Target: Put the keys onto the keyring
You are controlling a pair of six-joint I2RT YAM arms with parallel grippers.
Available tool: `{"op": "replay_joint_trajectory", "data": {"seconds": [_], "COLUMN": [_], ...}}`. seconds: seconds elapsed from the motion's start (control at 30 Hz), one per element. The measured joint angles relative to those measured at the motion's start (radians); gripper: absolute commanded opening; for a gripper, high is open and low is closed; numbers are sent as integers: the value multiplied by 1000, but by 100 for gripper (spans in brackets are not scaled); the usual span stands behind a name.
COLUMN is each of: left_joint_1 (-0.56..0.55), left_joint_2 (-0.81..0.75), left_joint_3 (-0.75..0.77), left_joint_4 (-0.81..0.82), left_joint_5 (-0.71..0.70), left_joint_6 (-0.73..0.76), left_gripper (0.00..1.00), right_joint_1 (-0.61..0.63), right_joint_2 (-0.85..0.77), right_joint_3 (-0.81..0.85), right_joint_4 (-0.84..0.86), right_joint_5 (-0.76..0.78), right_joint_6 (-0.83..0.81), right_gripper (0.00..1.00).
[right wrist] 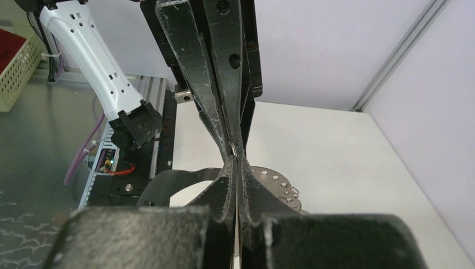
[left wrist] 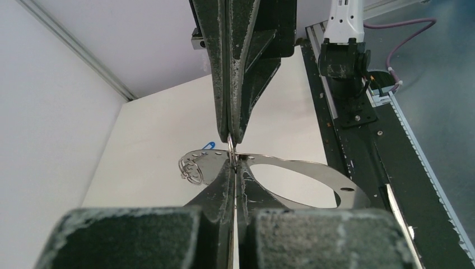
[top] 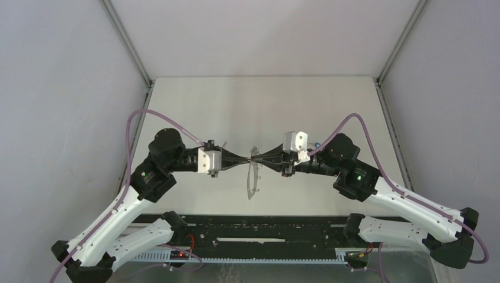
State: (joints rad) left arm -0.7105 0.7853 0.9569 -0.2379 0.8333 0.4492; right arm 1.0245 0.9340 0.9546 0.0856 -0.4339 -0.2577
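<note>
pinching keyring (left wrist: 305,170) rim | left gripper (left wrist: 234,168) clamped | right gripper (right wrist: 235,162) clamped | tips meeting

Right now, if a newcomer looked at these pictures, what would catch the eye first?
The left hand and the right hand meet tip to tip above the middle of the table. Both are shut on the rim of the keyring, a thin grey metal hoop held off the surface. In the left wrist view, a small blue key tag lies on the table beyond the hoop.
</note>
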Motion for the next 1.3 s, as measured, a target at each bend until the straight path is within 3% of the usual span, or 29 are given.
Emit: {"op": "replay_joint_trajectory", "data": {"seconds": [0.1, 0.23, 0.37, 0.67, 1.1, 1.3], "left_joint_1": [0, 0, -1, -1, -1, -1], "left_joint_2": [-1, 0, -1, 0, 27, 28], "left_joint_3": [0, 0, 0, 2, 2, 2], "left_joint_4": [6, 5, -28, -189, -208, -218], "left_joint_5": [-1, -3, -28, -65, -66, -44], "left_joint_6": [-10, -18, -3, 52, 67, 68], "left_gripper": [4, 40, 51, 42, 31, 18], "right_joint_1": [0, 5, 8, 51, 176, 218], "right_joint_2": [15, 24, 74, 163, 305, 379], "right_joint_3": [39, 84, 182, 325, 525, 592], "right_joint_4": [-47, -137, -294, -575, -814, -883], "right_joint_5": [9, 27, 85, 229, 383, 451], "right_joint_6": [-2, -8, -10, -31, -86, -109], "right_gripper": [0, 0, 0, 0, 0, 0]}}
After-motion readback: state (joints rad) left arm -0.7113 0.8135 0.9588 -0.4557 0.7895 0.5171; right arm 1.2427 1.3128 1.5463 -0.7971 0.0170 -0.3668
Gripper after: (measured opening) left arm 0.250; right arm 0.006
